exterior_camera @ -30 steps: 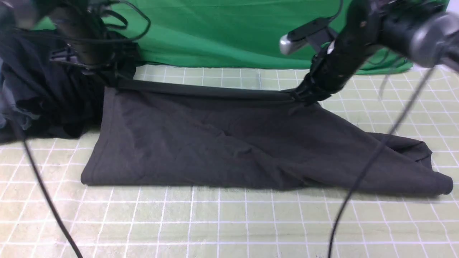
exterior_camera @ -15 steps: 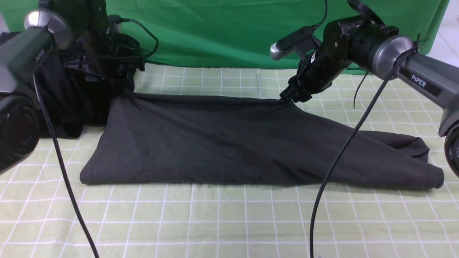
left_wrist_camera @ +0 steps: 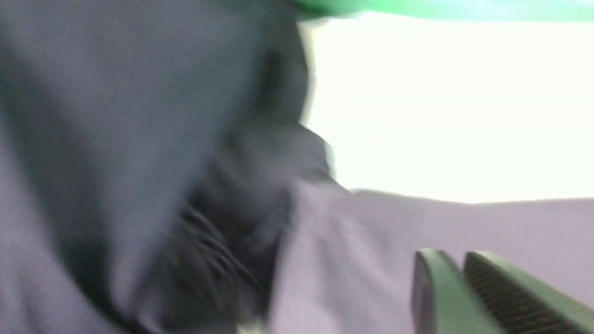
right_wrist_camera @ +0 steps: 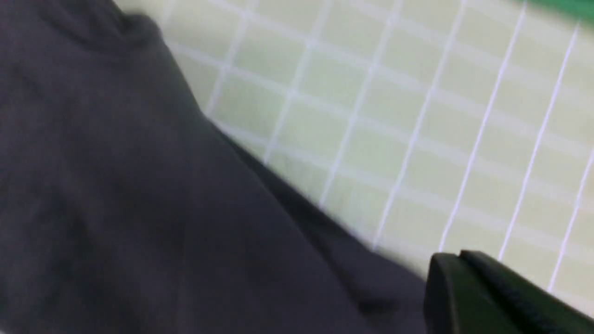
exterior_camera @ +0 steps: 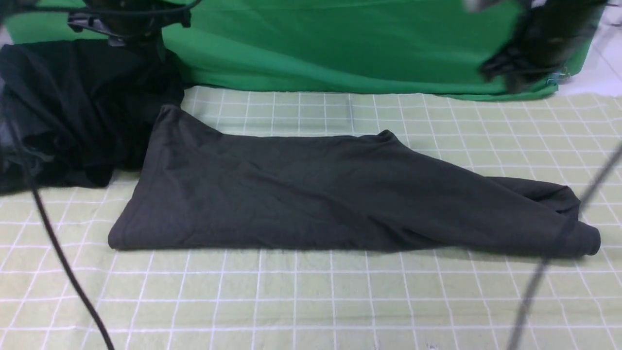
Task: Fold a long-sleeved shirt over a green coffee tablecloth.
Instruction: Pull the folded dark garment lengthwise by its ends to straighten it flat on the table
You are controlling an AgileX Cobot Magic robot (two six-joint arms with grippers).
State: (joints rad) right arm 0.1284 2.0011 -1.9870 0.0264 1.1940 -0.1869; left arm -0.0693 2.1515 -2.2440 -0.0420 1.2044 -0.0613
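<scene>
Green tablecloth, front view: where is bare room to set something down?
Bare: the wide strip of green coffee tablecloth nearer than the long-sleeved shirt, and the narrower band between shirt and plain green cloth. Crowded: far left, where the black clothing pile meets the shirt.

The front camera sits between the arms and looks forward and down at the whole long-sleeved shirt (exterior_camera: 316, 194) on the green coffee tablecloth (exterior_camera: 311, 301). The right wrist camera looks past the right hand (right_wrist_camera: 457, 266), very close, at the same two. The left wrist camera, behind the left hand (left_wrist_camera: 452, 262), is close and blurry.
</scene>
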